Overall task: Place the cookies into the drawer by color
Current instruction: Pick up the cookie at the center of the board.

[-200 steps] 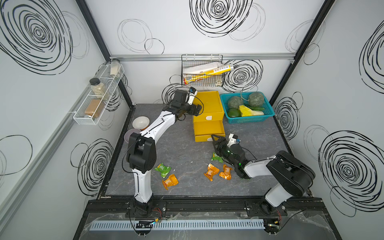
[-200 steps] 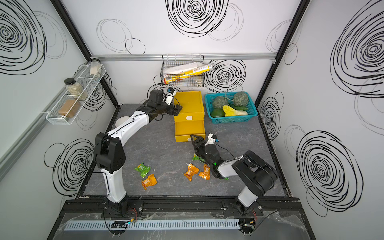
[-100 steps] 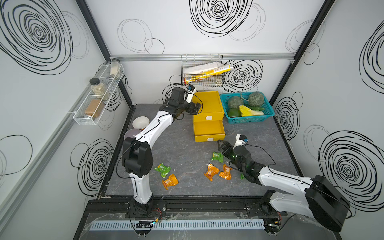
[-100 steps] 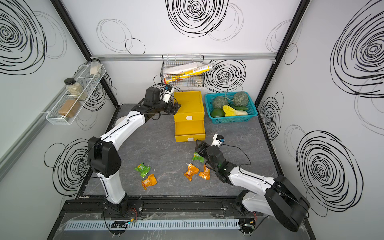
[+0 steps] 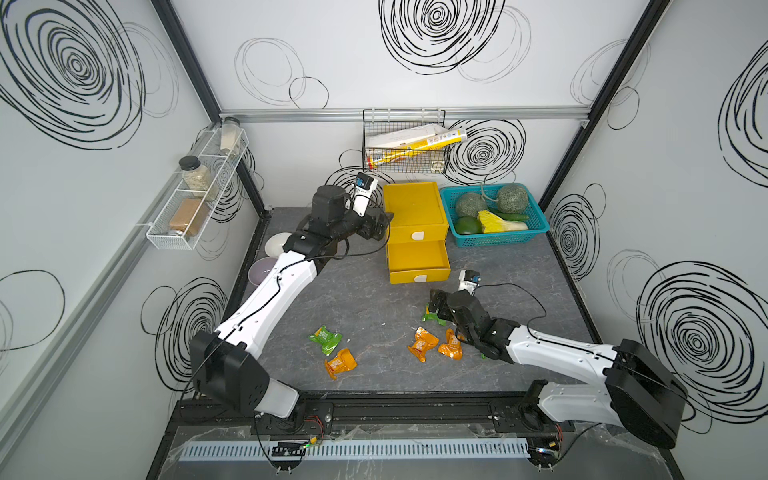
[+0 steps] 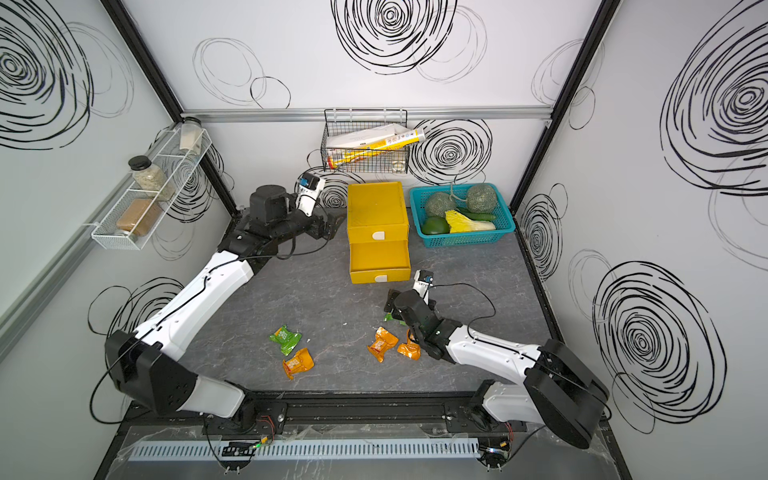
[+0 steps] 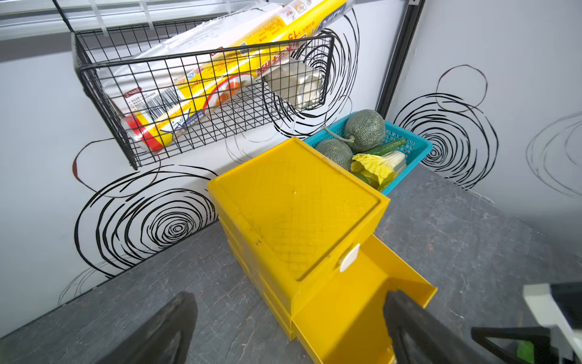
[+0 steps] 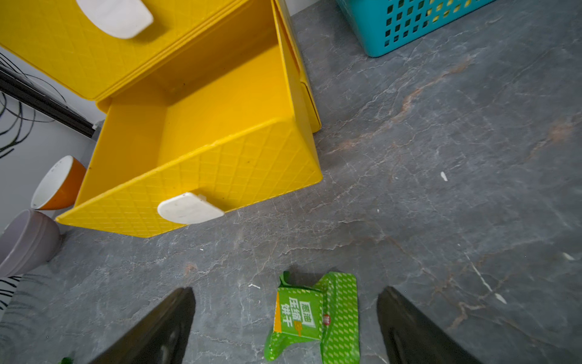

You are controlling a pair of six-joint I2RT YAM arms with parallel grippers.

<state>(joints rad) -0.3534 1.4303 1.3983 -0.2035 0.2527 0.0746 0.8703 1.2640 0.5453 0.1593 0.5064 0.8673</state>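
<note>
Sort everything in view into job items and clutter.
Job: green packets, orange packets, yellow drawer cabinet.
Clutter: teal vegetable basket, wire basket, bowls, jar shelf.

bright yellow all over the drawer cabinet (image 5: pixel 415 208), a quilted diamond pattern pressed into its fronts, white tab handles (image 8: pixel 190 208) popping against it. green cookie packet (image 8: pixel 311 318) up close: lime with paler dashes, white lettering, an orange edge stripe. orange cookie packets (image 5: pixel 423 343) with white labels glow on the table (image 8: pixel 441 157), dark grey marble, pale veins, rusty streaks. teal perforated basket (image 5: pixel 494 240), netted grey-green melons (image 5: pixel 513 198), yellow cabbage (image 5: pixel 494 220). walls (image 5: pixel 374 62) white with black scribbled swirls.
</note>
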